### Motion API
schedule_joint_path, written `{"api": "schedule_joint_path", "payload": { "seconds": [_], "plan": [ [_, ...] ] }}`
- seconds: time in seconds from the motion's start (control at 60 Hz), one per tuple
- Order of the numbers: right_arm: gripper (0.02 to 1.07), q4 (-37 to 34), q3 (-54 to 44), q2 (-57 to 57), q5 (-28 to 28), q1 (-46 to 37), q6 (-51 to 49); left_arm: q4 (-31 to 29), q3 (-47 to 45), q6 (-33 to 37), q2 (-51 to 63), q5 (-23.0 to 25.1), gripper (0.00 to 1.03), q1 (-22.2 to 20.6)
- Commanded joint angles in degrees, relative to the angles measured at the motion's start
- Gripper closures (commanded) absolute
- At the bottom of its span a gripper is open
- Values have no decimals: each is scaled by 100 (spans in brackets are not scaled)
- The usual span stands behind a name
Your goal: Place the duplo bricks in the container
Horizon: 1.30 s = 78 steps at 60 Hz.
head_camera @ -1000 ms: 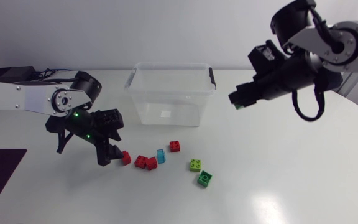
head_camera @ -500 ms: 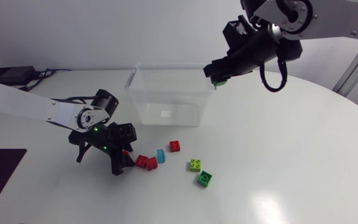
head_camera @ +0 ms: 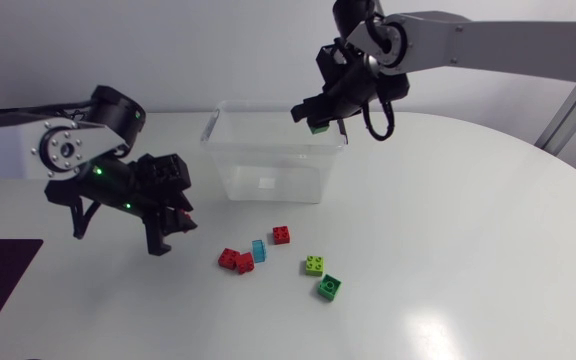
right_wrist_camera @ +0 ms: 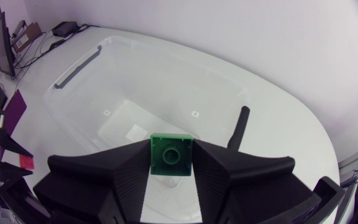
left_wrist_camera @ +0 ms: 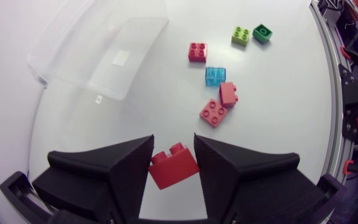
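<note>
Left fingers (left_wrist_camera: 174, 144) are pinching a red brick (left_wrist_camera: 173, 166) from both sides. The brick is sitting between the tips, off the bench (left_wrist_camera: 291, 137).

Six loose bricks are lying on the bench ahead of these fingers:
- Nearest are two red bricks (left_wrist_camera: 215, 112), touching each other.
- Just beyond them is a light blue brick (left_wrist_camera: 214, 76).
- Further on is a single red brick (left_wrist_camera: 197, 51).
- Farthest out are a lime brick (left_wrist_camera: 240, 35) and a dark green brick (left_wrist_camera: 261, 32), side by side.

The clear container (left_wrist_camera: 98, 53) is standing ahead of the left fingers and off to one side, well apart from them.

Right fingers (right_wrist_camera: 171, 144) are clamping a green brick (right_wrist_camera: 171, 155), its hollow underside turned toward the wrist. The container is lying open below and ahead of these fingers. In the head view they are hanging above its back rim, near one corner.

Progress:
- No brick is showing inside the container. Only small pale labels are visible through its floor, so by the look of it nothing is delivered yet.
- Two bricks are being held in the air and six are waiting on the bench.
- The green brick appears close to a position for dropping.
- The red brick needs carrying over the container wall first.
</note>
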Motion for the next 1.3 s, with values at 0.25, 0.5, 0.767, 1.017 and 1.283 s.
{"api": "schedule_joint_path", "payload": {
  "seconds": [0.25, 0.5, 0.767, 1.017, 1.283],
  "plan": [
    [7, -117, 375, 166, 289, 133, -235, 280, 1912, -901, 599, 175, 64, -143],
    [7, -424, -1612, -1663, 104, 449, -279, 1071, 3546, -1956, 2172, 298, 63, -222],
    [7, -336, -3879, -2770, -283, 994, -525, 1124, 5252, -2387, 3772, 140, 57, -143],
    [7, 217, -5031, -2392, -450, 1161, -806, 1063, 5524, -2439, 3798, 96, 5, -99],
    [8, 850, -5523, -1829, -511, 1293, -973, 324, 4232, -2062, 1795, 483, 5, -134]
  ]
}}
